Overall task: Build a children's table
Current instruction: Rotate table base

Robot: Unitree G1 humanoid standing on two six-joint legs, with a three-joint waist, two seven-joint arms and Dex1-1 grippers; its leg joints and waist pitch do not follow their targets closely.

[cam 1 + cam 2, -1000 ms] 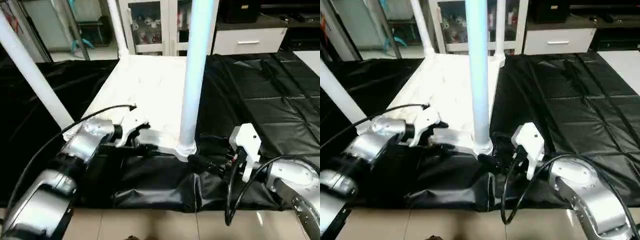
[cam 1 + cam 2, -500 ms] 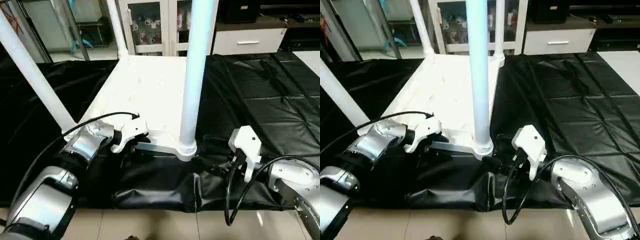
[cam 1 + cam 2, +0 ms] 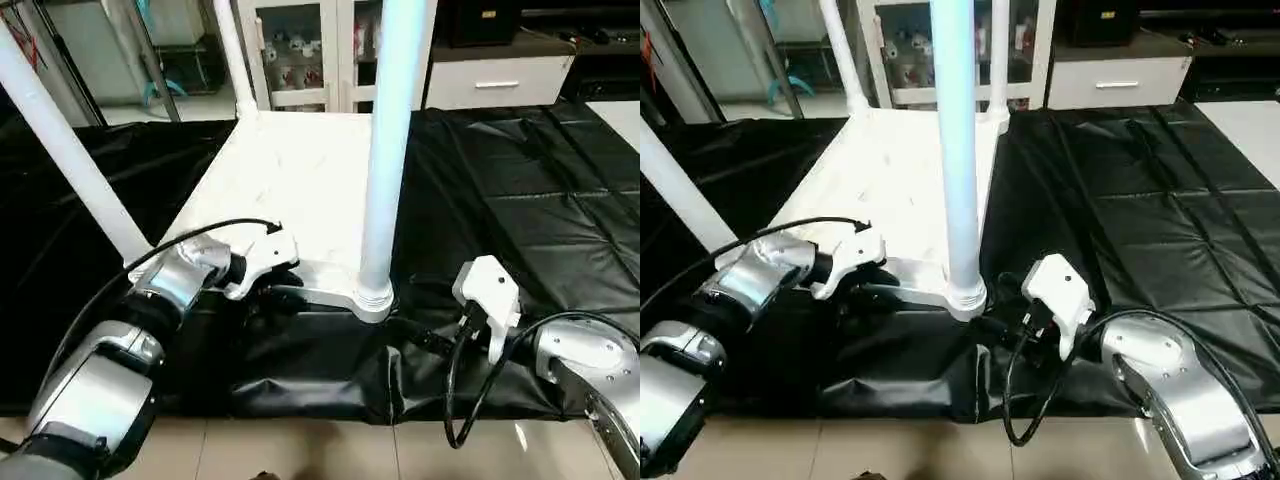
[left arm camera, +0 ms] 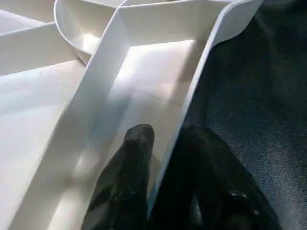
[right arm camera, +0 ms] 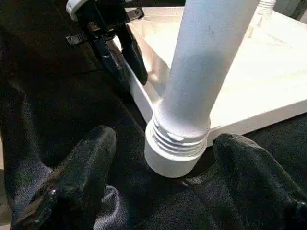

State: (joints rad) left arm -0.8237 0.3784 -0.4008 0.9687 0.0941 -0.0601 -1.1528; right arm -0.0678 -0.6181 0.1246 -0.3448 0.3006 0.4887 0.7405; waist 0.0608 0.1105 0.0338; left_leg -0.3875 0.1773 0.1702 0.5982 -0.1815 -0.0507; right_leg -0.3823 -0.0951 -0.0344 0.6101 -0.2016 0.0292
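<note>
Left gripper (image 4: 160,167) has narrowed, one finger each side of the tabletop (image 3: 290,170) near rim, lower left of frame: grip apparently being secured. Right gripper (image 5: 168,167) stays wide, straddling leg (image 3: 385,150) base, holding nothing.

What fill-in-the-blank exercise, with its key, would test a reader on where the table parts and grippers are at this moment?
1. The white table top lies upside down on a ____ sheet.
2. The left gripper has one finger on each side of the top's ____.
3. The right gripper sits with its fingers either side of the base of a ____.
4. That gripper's fingers are ____.

Missing words: black; rim; leg; open
</note>
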